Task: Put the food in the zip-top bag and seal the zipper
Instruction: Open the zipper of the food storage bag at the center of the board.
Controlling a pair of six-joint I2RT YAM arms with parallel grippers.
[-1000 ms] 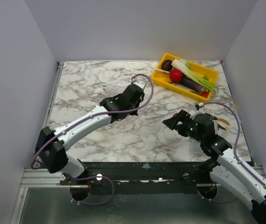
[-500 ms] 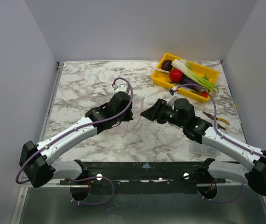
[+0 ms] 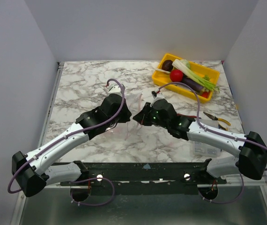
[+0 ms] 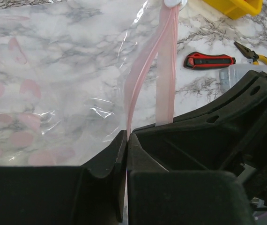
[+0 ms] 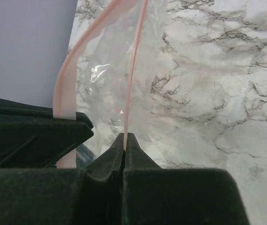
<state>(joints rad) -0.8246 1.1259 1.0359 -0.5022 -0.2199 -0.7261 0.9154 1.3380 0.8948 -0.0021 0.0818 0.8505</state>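
Observation:
The zip-top bag (image 3: 132,111) hangs see-through between my two grippers above the middle of the table. My left gripper (image 4: 126,137) is shut on one pink lip of the zipper (image 4: 145,65). My right gripper (image 5: 125,137) is shut on the other lip (image 5: 134,61), so the two lips stand apart and the mouth gapes. Seen from above, the left gripper (image 3: 127,116) and right gripper (image 3: 140,116) are nearly touching. The food lies in a yellow tray (image 3: 159,78) at the back right: a red ball (image 3: 176,75), a leek (image 3: 196,75) and dark purple pieces (image 3: 191,83).
A red-handled tool (image 4: 208,60) and yellow-handled pliers (image 3: 216,119) lie on the marble right of the bag. A rigid clear box (image 3: 204,150) sits near the front right edge, under my right arm. Walls close the table on three sides.
My right arm swung left from the front right to the bag and its jaws shut on the zipper's second lip. My left arm drew the bag nearer and a little left.

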